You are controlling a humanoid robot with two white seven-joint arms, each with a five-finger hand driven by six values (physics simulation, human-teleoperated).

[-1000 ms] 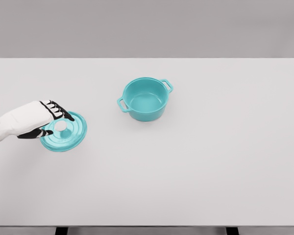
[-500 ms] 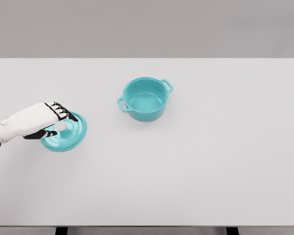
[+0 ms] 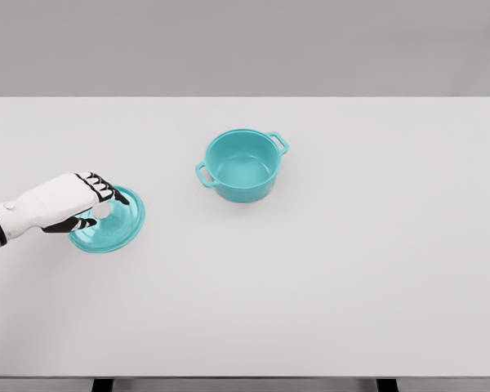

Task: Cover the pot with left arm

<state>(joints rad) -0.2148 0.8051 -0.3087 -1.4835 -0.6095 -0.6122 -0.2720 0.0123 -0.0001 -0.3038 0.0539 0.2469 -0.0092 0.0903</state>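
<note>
Head view, looking down on a white table [image 3: 351, 269] against a plain grey backdrop.

Left hand [image 3: 69, 202]: comes in from the lower left edge, white shell with black finger segments. It sits over the left part of the lid [image 3: 108, 220]. Fingers [image 3: 106, 189] are curled above the white knob [image 3: 103, 210] at the lid's centre, thumb [image 3: 75, 224] below it. They bracket the knob closely, but whether they actually clamp it or only touch it cannot be told from this angle. Palm faces down and to the right.

Lid: teal, round, with concentric ridges, lying flat on the table at the left side, knob upward. Its left portion is hidden under the hand.

Pot [image 3: 241, 166]: teal, round, with 2 loop handles, 1 at the upper right of the rim and 1 at the lower left. It stands upright near the table's centre, slightly toward the far edge, mouth open and uncovered, inside bare. Well apart from the lid, to its right and farther back.

No brand, label or writing can be read on pot, lid, hand or table.

Right arm does not show. 2 dark table legs [image 3: 103, 384] peek out at the bottom edge.
</note>
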